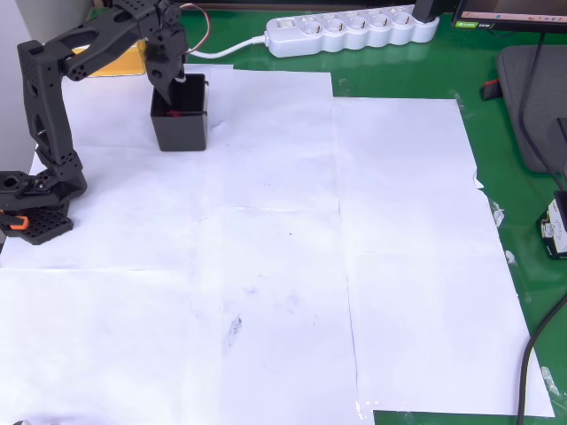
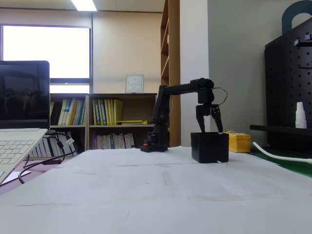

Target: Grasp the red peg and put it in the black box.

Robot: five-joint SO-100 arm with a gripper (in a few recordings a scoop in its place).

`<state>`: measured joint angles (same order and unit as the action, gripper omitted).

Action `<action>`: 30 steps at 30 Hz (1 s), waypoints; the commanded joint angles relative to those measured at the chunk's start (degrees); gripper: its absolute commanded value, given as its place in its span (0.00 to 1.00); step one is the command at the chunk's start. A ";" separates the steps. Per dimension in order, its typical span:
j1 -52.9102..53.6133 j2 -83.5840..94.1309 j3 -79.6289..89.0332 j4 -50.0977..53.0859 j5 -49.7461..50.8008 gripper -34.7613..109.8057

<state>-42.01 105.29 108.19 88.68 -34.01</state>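
Overhead view shows the red peg (image 1: 176, 112) as a dark red nub inside the square, straight-walled black box (image 1: 180, 131) on white paper sheets (image 1: 266, 266) over a green mat (image 1: 532, 177), while the fixed view shows the gripper (image 2: 209, 127) spread wide, empty, fingertips at the rim, bookshelves (image 2: 105, 119) behind.

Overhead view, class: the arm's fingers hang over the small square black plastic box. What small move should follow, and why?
Probably lift the gripper straight up. The tiny dark red peg seems to lie inside the small square black plastic box, apart from the fingers, which stand spread at its rim.
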 commanded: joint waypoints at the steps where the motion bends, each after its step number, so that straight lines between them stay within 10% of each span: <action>1: -0.26 -0.88 3.08 0.70 0.00 0.42; 30: 8.70 -25.14 8.53 11.16 -10.37 0.24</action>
<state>-34.19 91.32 115.14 98.35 -42.45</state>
